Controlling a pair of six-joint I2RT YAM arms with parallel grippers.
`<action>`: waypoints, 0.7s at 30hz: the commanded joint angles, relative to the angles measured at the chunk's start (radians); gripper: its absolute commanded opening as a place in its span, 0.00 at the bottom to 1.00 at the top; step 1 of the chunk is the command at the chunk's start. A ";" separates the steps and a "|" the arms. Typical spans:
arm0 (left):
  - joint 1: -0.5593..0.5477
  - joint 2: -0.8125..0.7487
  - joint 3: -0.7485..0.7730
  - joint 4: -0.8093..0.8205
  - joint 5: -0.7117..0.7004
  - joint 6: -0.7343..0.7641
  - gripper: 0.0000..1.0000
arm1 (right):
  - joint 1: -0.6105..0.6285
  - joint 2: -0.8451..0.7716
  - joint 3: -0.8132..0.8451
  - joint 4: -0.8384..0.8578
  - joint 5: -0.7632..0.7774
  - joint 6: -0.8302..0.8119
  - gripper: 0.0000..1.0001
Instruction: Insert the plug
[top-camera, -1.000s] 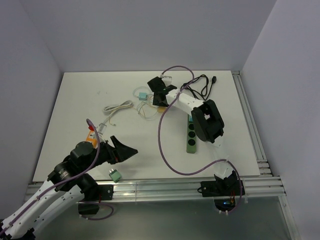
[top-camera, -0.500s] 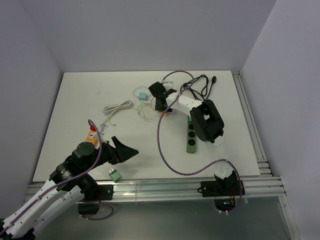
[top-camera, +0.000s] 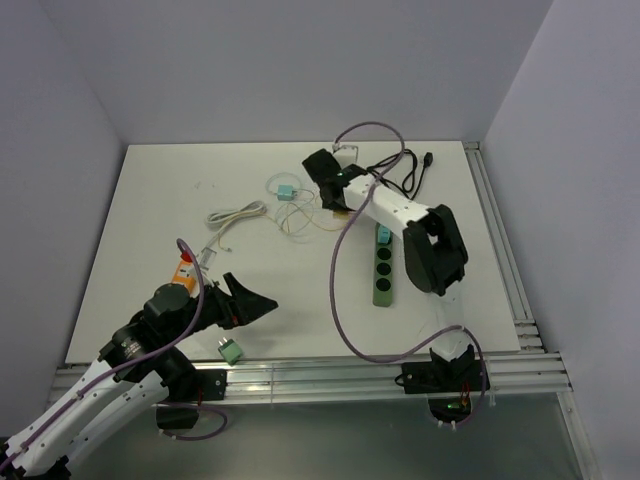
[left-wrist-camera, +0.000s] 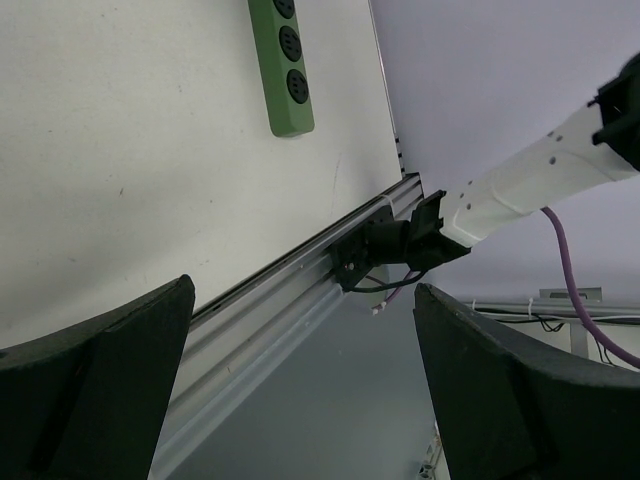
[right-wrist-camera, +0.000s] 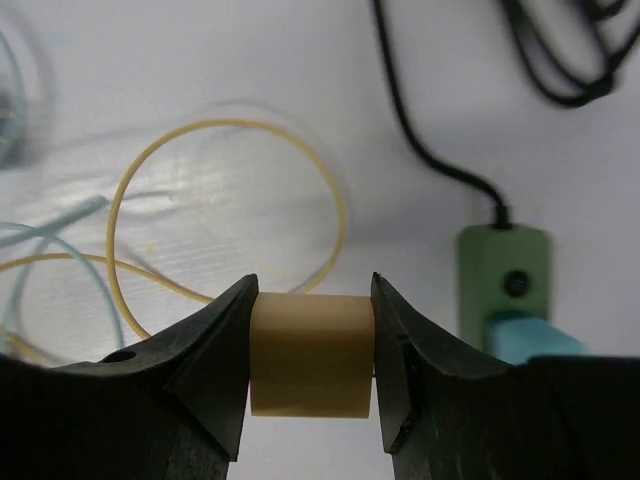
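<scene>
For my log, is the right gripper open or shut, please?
Shut: the right gripper clamps the yellow plug between its fingers.

The cream plug (right-wrist-camera: 310, 358) is pinched in the right tool (right-wrist-camera: 311, 330). The green power strip (top-camera: 383, 272) lies flat, sockets up.

No text, label, brand, number or sign can be read in any view. The green power strip (top-camera: 383, 288) and the cream plug (right-wrist-camera: 310, 355) show only plain surfaces. The small orange-and-white piece (top-camera: 181, 270) near the table's left side may carry markings, but it is too small to make any out.
</scene>
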 joint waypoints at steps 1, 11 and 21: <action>0.001 0.003 0.018 0.030 -0.007 0.005 0.97 | 0.011 -0.252 0.096 -0.054 0.220 -0.048 0.00; 0.002 0.038 0.031 0.050 -0.033 0.014 0.96 | 0.223 -0.700 0.099 0.227 0.466 -0.364 0.00; 0.002 0.038 0.032 0.042 -0.053 0.012 0.96 | 0.269 -0.941 -0.034 0.573 0.221 -0.476 0.00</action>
